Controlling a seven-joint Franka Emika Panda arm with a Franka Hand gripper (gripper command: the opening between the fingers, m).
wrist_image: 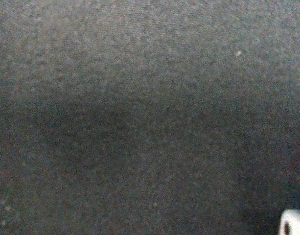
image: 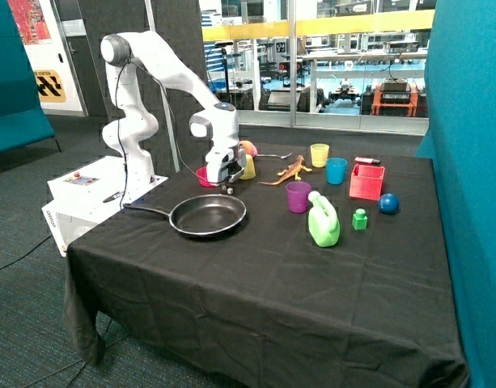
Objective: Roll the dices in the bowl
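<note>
My gripper (image: 229, 187) is low over the black tablecloth, just behind the rim of the frying pan. The magenta-pink bowl (image: 202, 175) stands right beside it, partly hidden by the hand. The wrist view is filled by the cloth seen from very close, with the corner of one white die with a dark pip (wrist_image: 292, 223) at the picture's edge. The second die is out of view. One die can be made out in the outside view.
A black frying pan (image: 209, 215) lies in front of the gripper. Further along are a purple cup (image: 298, 196), a green bottle (image: 324, 222), a green block (image: 359, 219), a blue ball (image: 388, 203), a red box (image: 366, 181), blue (image: 336, 170) and yellow (image: 319, 154) cups, and a toy lizard (image: 290, 171).
</note>
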